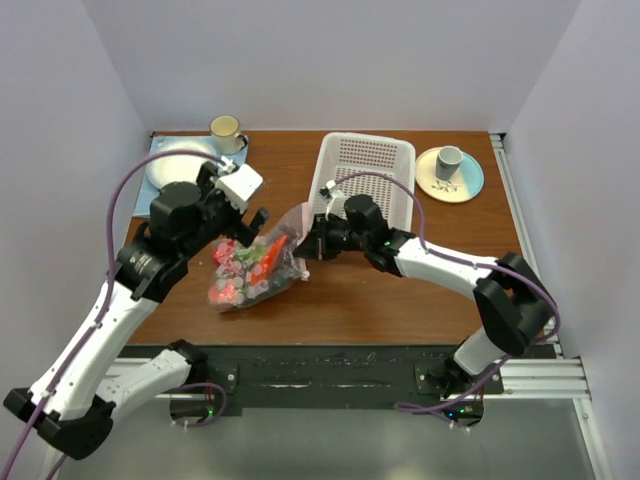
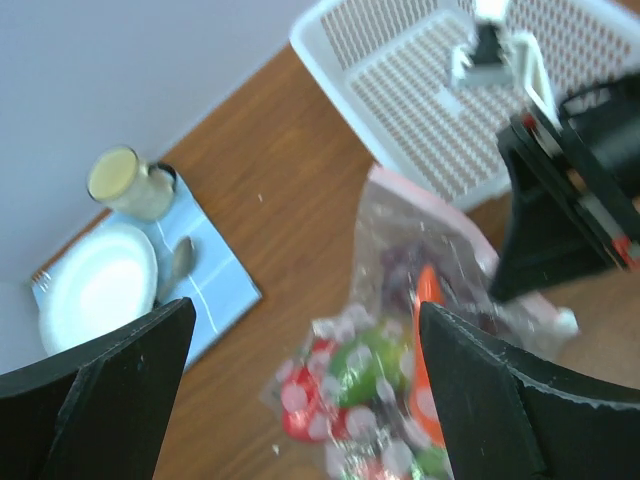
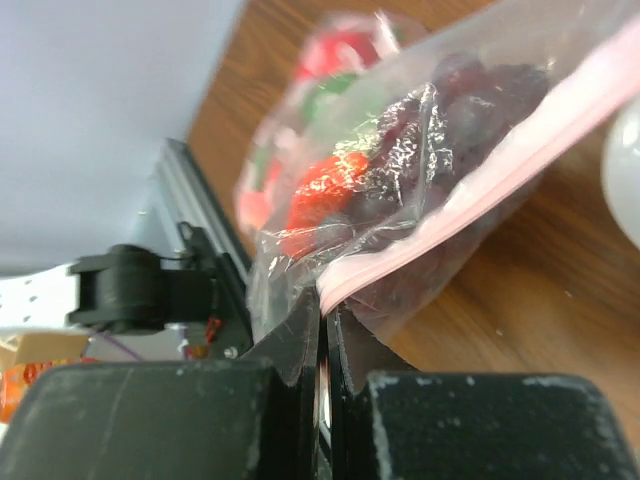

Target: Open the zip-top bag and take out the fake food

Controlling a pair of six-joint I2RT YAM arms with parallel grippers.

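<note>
- Desk [image 1: 400, 300]: it carries everything. Your work area sits just off the basket's near-left corner.
- Basket [image 1: 365, 175]: treat it as your landmark. Nothing shows inside it.
- Bag [image 1: 255, 270]: it lies just off that near-left corner. Its long axis slants from the corner away toward the left arm's base. The zip strip [image 3: 480, 190] end points at the basket and is raised, while the closed bottom rests on the desk. To my eye the zip is not yet open.
- Right end effector [image 3: 322, 320]: it is between the basket and the bag, with its fingers pressed together on the plastic right at the zip strip. You can read this as anchoring one lip so the other arm has something to pull against.
- Left end effector [image 2: 305, 320]: it is spread wide, holding nothing, and hovers over the bag on the side away from the basket. It looks placed to take the opposite lip.
- Food [image 2: 350, 365]: it is all inside the bag, slumped toward the end far from the basket because the zip end is held up.
</note>
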